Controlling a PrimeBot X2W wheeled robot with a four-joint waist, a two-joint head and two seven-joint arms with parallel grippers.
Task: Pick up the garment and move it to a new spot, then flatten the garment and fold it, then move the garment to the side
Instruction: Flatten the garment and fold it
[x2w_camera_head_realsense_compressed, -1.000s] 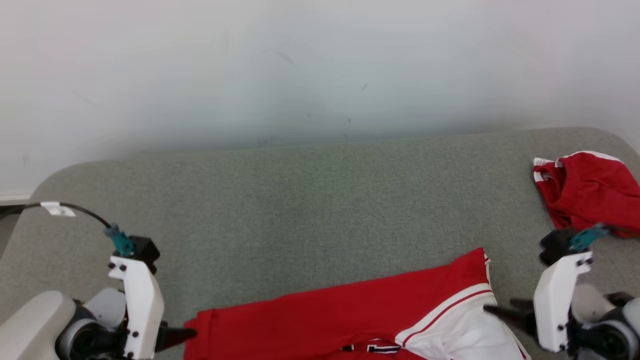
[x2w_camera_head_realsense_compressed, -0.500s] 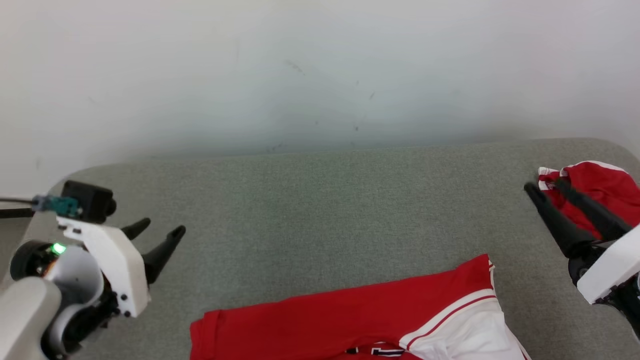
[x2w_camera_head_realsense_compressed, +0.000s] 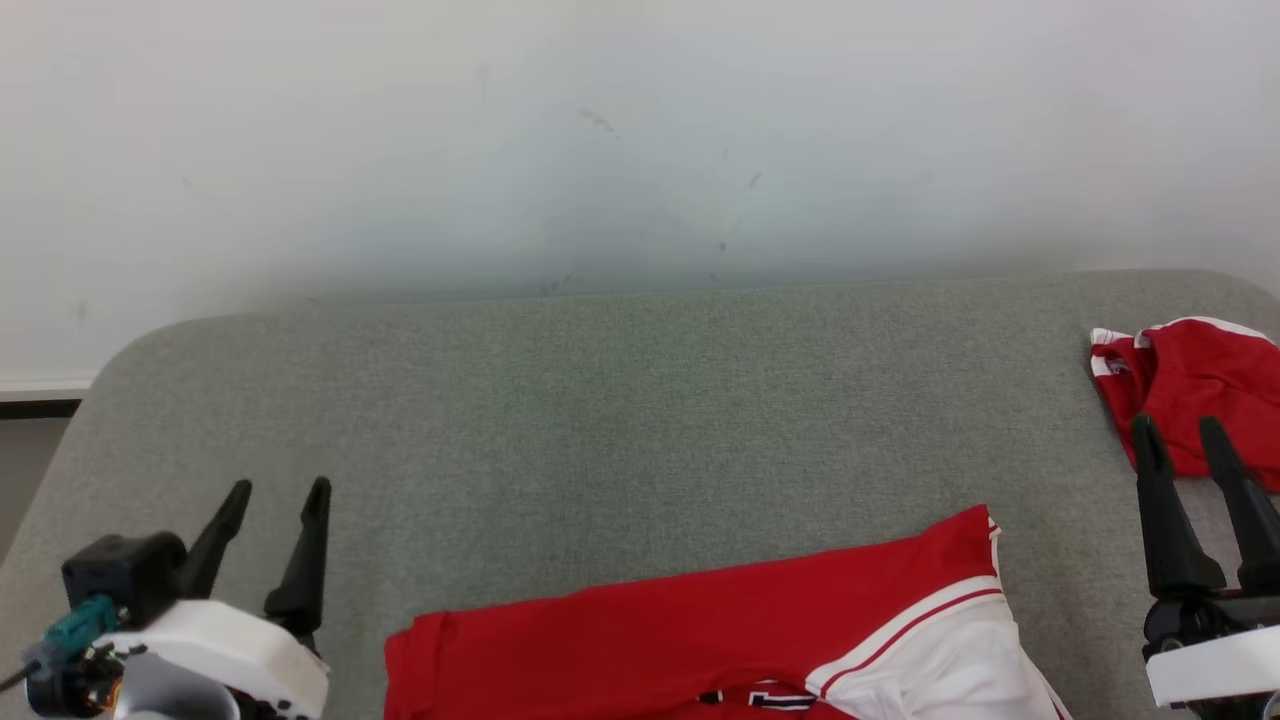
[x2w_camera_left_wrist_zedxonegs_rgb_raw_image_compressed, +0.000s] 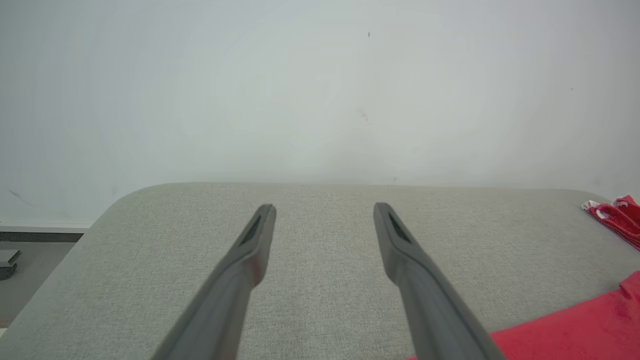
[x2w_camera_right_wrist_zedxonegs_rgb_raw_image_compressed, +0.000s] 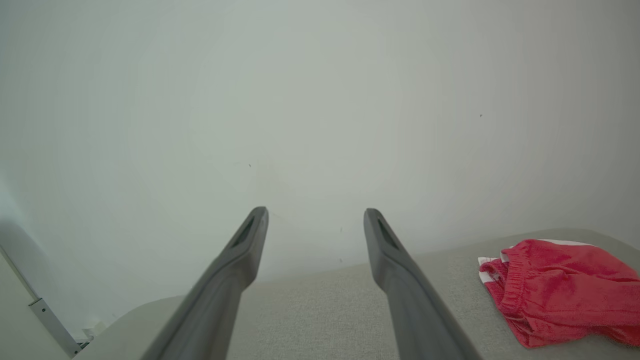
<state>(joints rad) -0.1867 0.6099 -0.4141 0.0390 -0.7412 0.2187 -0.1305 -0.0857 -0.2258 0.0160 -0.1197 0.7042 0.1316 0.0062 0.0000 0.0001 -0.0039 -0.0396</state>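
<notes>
Found garment (x2w_camera_head_realsense_compressed: 700, 640) flat on surface (x2w_camera_head_realsense_compressed: 620, 400), long axis left-right, between left pincer (x2w_camera_head_realsense_compressed: 280, 485) and right pincer (x2w_camera_head_realsense_compressed: 1177, 422), about equally near. Found each spread apart, empty.

A broad grey-green woven fabric pad with rounded corners (x2w_camera_head_realsense_compressed: 640, 400) runs back to a plain white wall (x2w_camera_head_realsense_compressed: 400, 130) flecked with a few small dark scuffs (x2w_camera_head_realsense_compressed: 598, 120). Near the pad's far right corner lies a crumpled red cloth with white-striped edging (x2w_camera_head_realsense_compressed: 1190, 385), perhaps a pair of shorts. A dark skirting strip (x2w_camera_head_realsense_compressed: 40, 408) shows beyond the pad's left corner.
</notes>
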